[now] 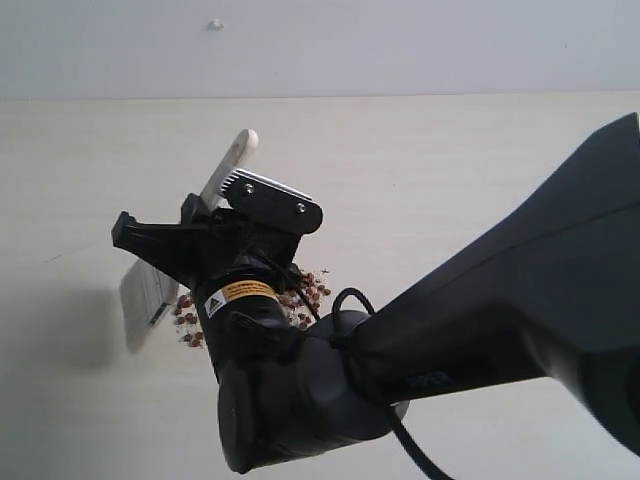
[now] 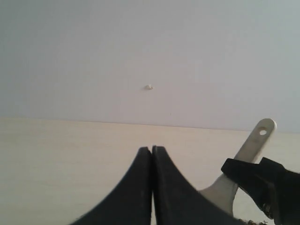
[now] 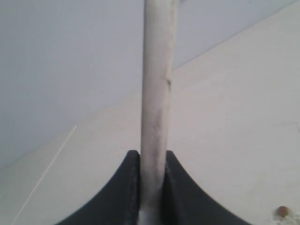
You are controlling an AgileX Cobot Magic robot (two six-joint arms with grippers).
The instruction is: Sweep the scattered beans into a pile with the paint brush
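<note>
My exterior camera looks down from the near side, so close that the right arm (image 1: pixel 500 320) fills much of the frame, facing the wall (image 1: pixel 320 45). Both wrist cameras look low across the table (image 2: pixel 56 159) toward that wall. All three catch the brush (image 1: pixel 232 160).

A: Of what is the paint brush (image 1: pixel 228 165) seen to be made?
B: Pale, smooth wood is shown in its handle, smudged grey along one side in the right wrist view; the bristles are matt and off-white.
A: And the grippers?
B: Matt black plastic is seen on the fingers of the right gripper (image 3: pixel 153 161) and the left gripper (image 2: pixel 151 152). A silvery metal plate (image 1: pixel 275 195) with a dull sheen is fixed on the right one. The table (image 1: pixel 470 170) is finished as light, faintly grained wood; the beans (image 1: pixel 310 292) look dull reddish-brown.
</note>
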